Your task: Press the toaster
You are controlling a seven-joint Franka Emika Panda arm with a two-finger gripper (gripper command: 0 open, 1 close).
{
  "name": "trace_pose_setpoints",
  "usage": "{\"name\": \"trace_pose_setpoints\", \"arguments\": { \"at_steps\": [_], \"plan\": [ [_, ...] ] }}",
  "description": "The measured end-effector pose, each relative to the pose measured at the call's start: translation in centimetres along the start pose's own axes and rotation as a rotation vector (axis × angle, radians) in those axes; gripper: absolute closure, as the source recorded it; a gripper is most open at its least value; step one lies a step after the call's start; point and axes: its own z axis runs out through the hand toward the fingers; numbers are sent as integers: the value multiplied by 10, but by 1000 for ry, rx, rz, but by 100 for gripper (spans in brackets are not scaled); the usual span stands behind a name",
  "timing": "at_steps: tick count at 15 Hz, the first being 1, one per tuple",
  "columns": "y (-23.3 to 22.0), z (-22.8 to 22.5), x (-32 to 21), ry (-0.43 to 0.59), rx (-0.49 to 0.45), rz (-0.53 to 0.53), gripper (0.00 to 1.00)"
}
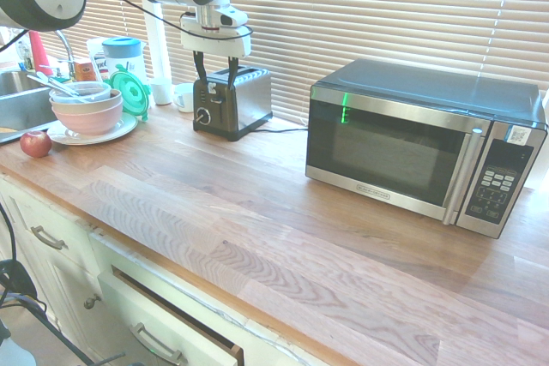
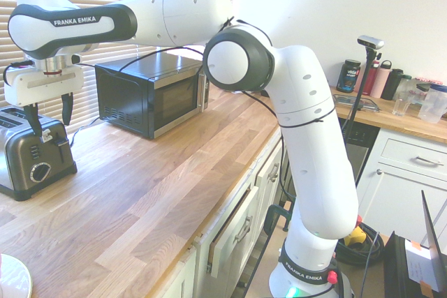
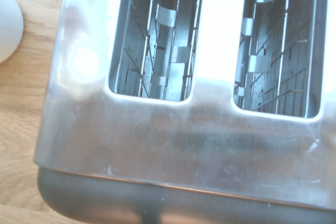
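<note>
In the second exterior view, the white arm (image 2: 314,144) rises from its base (image 2: 307,277) and leans toward 11 o'clock. Past the dark-ringed elbow (image 2: 228,65), the forearm (image 2: 178,15) stretches toward 9 o'clock, slightly downhill to the wrist (image 2: 54,61). Below it, the gripper (image 2: 50,125) points to 6 o'clock, its two dark fingers (image 2: 67,108) spread wide apart, upright.

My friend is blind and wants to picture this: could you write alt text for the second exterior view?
A white robot arm holds its open gripper at a steel toaster on a wooden counter, near a microwave.
</note>
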Motion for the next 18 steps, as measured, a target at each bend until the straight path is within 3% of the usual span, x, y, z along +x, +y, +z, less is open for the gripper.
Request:
{"name": "trace_pose_setpoints", "arguments": {
  "at_steps": [18],
  "plan": [
    [1, 9, 0, -17, -15, -3, 100]
  ]
}}
